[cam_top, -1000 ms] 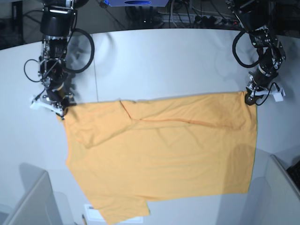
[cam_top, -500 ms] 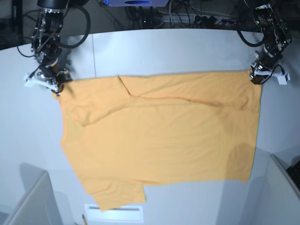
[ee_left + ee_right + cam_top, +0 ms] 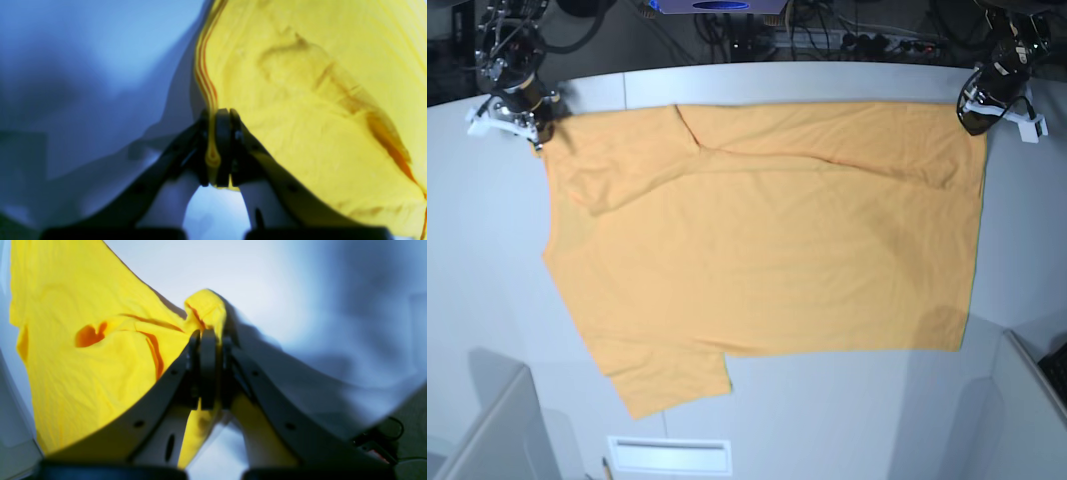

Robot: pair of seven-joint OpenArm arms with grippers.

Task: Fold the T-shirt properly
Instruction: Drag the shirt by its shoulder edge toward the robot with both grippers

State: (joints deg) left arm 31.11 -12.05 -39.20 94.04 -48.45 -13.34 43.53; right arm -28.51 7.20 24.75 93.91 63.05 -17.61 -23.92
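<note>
Large plain yellow-orange cotton T-shirt [image 3: 767,230] trailed on the pale grey round table [image 3: 477,260], its top edge held up near the far rim. Bare table showed left, right and in front. Left gripper [image 3: 218,146] was clamped tight on the shirt's far corner; right gripper [image 3: 206,370] was likewise pinched closed on the opposite far corner. One sleeve [image 3: 672,385] jutted toward the near edge

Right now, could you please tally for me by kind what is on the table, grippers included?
T-shirt: 1, yellow-orange, partly lifted off the table
Grippers: 2, the left gripper and the right gripper, each shut on a far corner of the shirt
White slotted panel at the near edge: 1
Total: 4
</note>
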